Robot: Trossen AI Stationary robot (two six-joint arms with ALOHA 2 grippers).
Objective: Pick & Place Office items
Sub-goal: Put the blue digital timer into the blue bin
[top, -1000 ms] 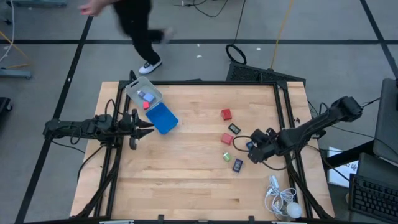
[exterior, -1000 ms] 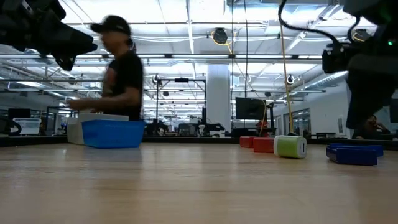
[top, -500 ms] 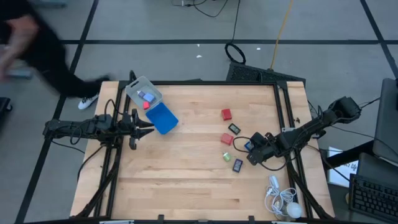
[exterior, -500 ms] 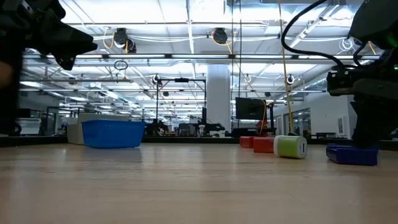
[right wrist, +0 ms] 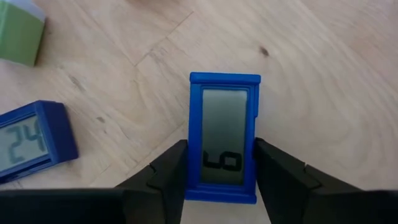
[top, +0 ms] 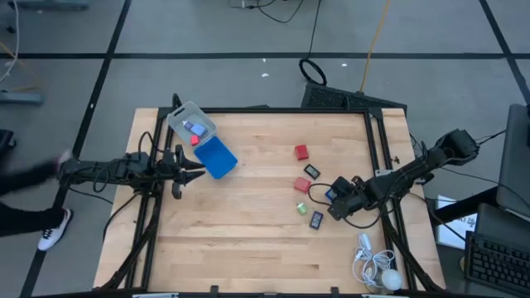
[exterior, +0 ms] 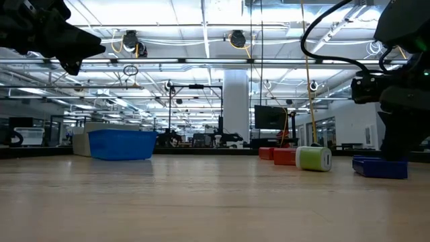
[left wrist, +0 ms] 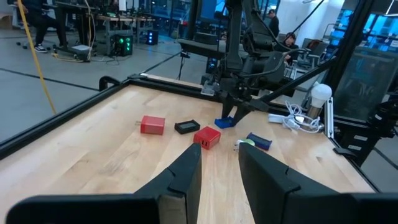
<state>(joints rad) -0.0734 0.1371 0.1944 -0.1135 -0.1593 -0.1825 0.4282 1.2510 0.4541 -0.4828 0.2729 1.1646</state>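
My right gripper (top: 334, 197) is down at the table's right side, shut on a blue rectangular piece with a grey display (right wrist: 222, 138) that lies flat on the wood. A second blue display piece (right wrist: 28, 146) and a green piece (right wrist: 18, 34) lie close by. Two red blocks (top: 301, 152) (top: 302, 185) and a dark rectangular piece (top: 312, 170) lie a little toward the far side. My left gripper (left wrist: 219, 177) is open and empty, held above the table's left side beside the blue tray (top: 217, 157). My right gripper has the blue display piece's two long sides (right wrist: 194, 171) between its two fingers (right wrist: 166, 182), at the end nearer the wrist. The fingers come from above and lie along the piece. The piece lies flat on the table, display up.
A clear plastic box (top: 190, 124) with small pieces inside lies against the blue tray at the far left. A white corded gadget (top: 377, 266) lies at the near right corner. Bare wood spreads across the table's middle and near left.
My right gripper has come down toward the table and a little toward the near edge, until its fingers stand around the blue display piece. A person behind the table's far edge has walked off to the left.
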